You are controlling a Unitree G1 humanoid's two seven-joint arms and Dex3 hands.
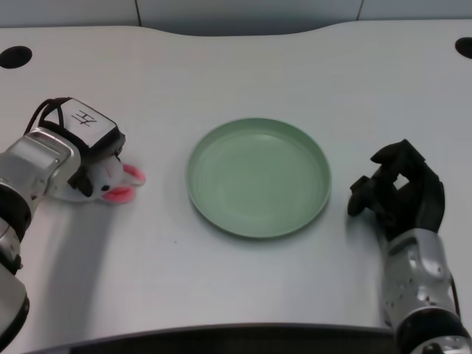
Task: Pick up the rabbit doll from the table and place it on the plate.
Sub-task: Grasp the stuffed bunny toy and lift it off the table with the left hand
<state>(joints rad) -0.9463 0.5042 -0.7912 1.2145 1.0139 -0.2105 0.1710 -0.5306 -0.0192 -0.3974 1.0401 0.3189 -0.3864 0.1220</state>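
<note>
The white rabbit doll [114, 182] with pink ears lies at the left of the table, its ears pointing right toward the plate. My left hand [82, 144] is down over its body, and dark fingers [83, 183] curl around the white plush, hiding most of it. The doll looks to be at table level. The light green round plate [317, 158] sits in the middle of the table with nothing in it, a short gap to the right of the doll.
My right hand [402, 192] rests with curled fingers just right of the plate. Two dark round holes [15, 56] [464, 47] mark the table's far corners. The table's front edge runs along the bottom of the view.
</note>
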